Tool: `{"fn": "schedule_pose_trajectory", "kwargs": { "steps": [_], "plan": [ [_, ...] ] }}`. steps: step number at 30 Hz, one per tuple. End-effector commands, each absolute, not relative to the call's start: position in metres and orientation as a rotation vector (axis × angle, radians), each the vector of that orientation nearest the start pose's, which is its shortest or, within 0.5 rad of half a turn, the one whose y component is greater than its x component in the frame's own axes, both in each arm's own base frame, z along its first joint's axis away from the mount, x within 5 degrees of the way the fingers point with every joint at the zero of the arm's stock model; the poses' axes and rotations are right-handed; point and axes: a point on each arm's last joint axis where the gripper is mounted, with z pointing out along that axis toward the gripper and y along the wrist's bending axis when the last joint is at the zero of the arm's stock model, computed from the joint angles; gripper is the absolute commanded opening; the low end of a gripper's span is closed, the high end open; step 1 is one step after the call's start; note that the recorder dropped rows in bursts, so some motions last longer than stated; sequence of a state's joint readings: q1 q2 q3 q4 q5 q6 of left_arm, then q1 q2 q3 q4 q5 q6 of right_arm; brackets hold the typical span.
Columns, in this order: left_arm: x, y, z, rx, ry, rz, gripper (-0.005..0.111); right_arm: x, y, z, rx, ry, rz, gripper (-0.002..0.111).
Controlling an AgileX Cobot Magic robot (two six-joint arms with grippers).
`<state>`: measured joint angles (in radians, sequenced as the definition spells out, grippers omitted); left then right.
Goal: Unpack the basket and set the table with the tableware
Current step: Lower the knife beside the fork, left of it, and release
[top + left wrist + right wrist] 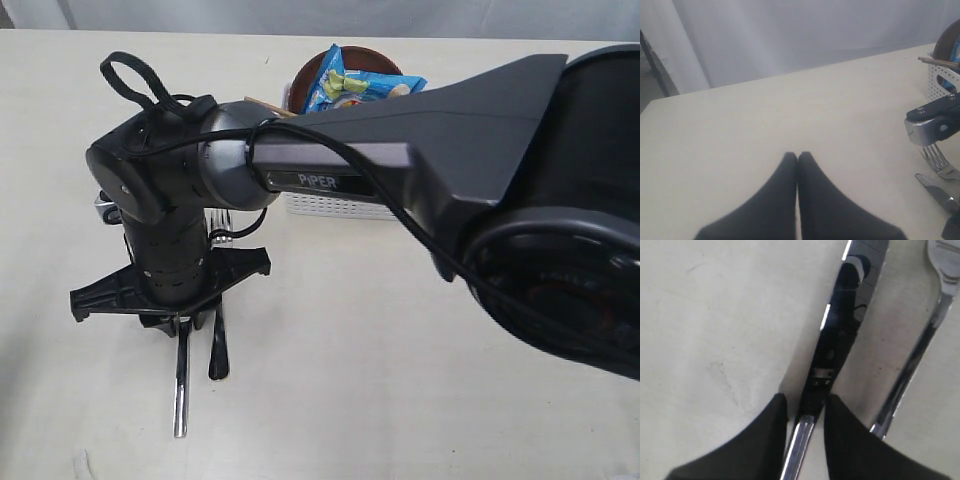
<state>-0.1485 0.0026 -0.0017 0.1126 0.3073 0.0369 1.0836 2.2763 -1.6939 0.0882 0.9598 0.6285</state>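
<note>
**Item 1. Right arm** (450, 170): dark casing, nearest the exterior camera. It reaches across the table (400, 400) with its wrist pointing straight down.

**Item 2. Right gripper** (805, 402): the jaws straddle the steel knife (840, 340) where blade meets handle, one on each side and very close. Whether they pinch it or stand just free cannot be told.

**Item 3. Knife and steel fork** (920, 350): both lie flat on the table, side by side and roughly parallel, well apart from the basket.

**Item 4. Left gripper** (797, 157): clenched, tips together, holding nothing, well above bare tabletop.

**Item 5. White lattice basket** (335, 207): largely hidden behind the arm. A blue chip bag (350, 88), a reddish-brown plate (312, 68) and brown chopsticks (937, 61) are in or on it.

**Step in hand (judged):** placing the knife beside the fork.

**Next move calls for:** jaws closed on the knife, then a shift back along the table to line it up with the fork, and letting go. After that comes a return to the basket, working around the chip bag.
</note>
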Motion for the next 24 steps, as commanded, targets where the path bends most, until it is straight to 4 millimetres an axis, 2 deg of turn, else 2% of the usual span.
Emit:
{"fn": "schedule_pose_trajectory", "kwargs": {
  "steps": [1, 8, 12, 16, 24],
  "plan": [
    [0.054, -0.005, 0.186, 0.223, 1.767, 0.020, 0.000, 0.208, 0.404, 0.107, -0.668, 3.040, 0.172, 0.002],
    [0.054, -0.005, 0.186, 0.223, 1.767, 0.020, 0.000, 0.212, 0.409, 0.110, -0.614, 3.007, 0.233, 0.000],
    [0.054, -0.005, 0.186, 0.223, 1.767, 0.020, 0.000, 0.227, 0.410, 0.117, -0.405, 2.994, 0.307, 0.000],
    [0.054, -0.005, 0.186, 0.223, 1.767, 0.020, 0.000, 0.243, 0.399, 0.116, -0.129, 3.039, 0.298, 0.000],
    [0.054, -0.005, 0.186, 0.220, 1.768, 0.015, 0.000, 0.249, 0.395, 0.116, -0.097, 3.041, 0.283, 0.000]
  ]
}}
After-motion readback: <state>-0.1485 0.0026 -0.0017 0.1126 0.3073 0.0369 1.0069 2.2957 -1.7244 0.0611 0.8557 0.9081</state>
